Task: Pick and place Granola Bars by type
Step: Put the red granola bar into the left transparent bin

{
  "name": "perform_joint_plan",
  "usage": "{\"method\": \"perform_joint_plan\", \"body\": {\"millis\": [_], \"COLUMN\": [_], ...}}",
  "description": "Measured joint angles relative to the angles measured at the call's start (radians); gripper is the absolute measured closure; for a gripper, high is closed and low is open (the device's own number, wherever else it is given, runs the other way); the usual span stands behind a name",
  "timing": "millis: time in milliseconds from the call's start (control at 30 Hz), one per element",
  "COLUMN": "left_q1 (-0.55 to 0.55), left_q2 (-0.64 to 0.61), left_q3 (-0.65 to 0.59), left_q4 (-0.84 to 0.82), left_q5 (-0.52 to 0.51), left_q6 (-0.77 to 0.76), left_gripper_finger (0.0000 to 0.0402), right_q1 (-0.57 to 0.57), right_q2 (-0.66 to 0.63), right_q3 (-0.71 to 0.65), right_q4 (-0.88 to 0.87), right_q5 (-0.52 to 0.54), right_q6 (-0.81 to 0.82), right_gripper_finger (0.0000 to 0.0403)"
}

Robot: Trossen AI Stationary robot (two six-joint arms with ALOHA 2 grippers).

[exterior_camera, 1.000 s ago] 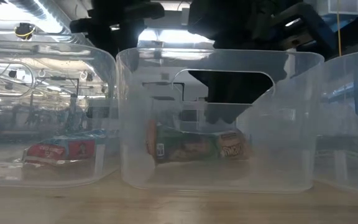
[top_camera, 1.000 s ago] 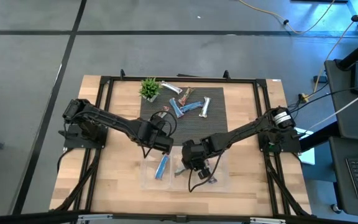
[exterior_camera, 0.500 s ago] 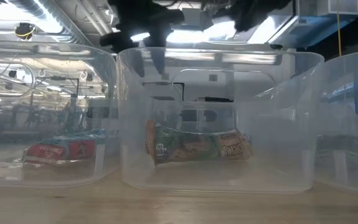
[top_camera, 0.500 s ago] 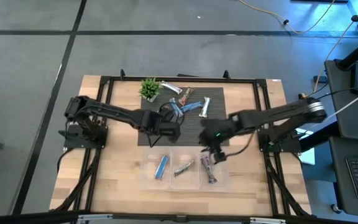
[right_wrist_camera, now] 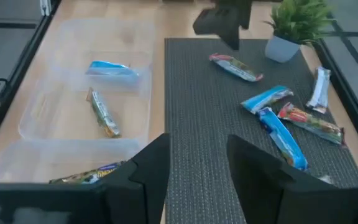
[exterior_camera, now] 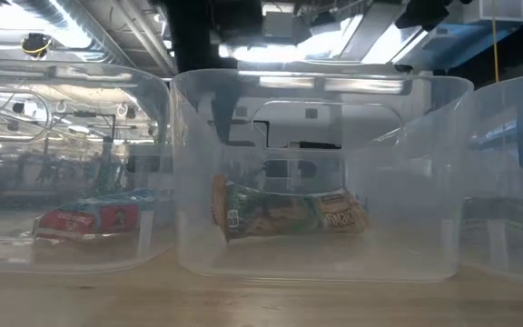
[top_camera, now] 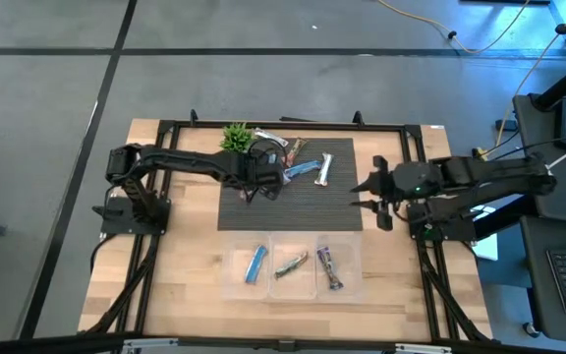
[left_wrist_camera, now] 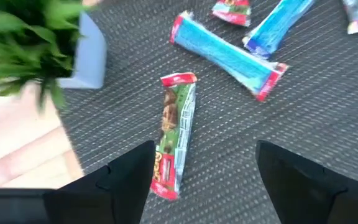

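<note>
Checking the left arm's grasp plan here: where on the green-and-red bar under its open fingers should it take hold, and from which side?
Best across the middle of the green-and-red bar, coming straight down from above. It lies flat and alone on the dark mat, with bare mat along both long edges, so the left gripper can probably close on its narrow width. The plant pot stands clear.

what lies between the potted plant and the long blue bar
A green-wrapped granola bar, flat on the dark mat; the left wrist view shows it.
</note>
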Motion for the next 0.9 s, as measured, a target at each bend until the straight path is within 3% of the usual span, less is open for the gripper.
{"method": "perform_joint_plan", "body": {"millis": [167, 367, 900], "left_q1": [0.071, 0.130, 0.150], "left_q2": [0.001, 0.005, 0.029], "left_q3": [-0.099, -0.175, -0.318], "left_q4": [0.162, 0.225, 0.385], "left_q5": [0.066, 0.089, 0.186], "left_q6": [0.054, 0.086, 0.100], "left_gripper_finger": [0.0137, 0.0144, 0.0156], "right_q1": [-0.017, -0.046, -0.070], "right_q2": [-0.023, -0.008, -0.004], "right_q3": [-0.028, -0.028, -0.028], "right_q4": [0.025, 0.028, 0.029], "right_q5": [0.000, 0.000, -0.001], "right_q6": [-0.001, 0.000, -0.005], "right_gripper_finger": [0.0241, 0.0241, 0.0241]}}
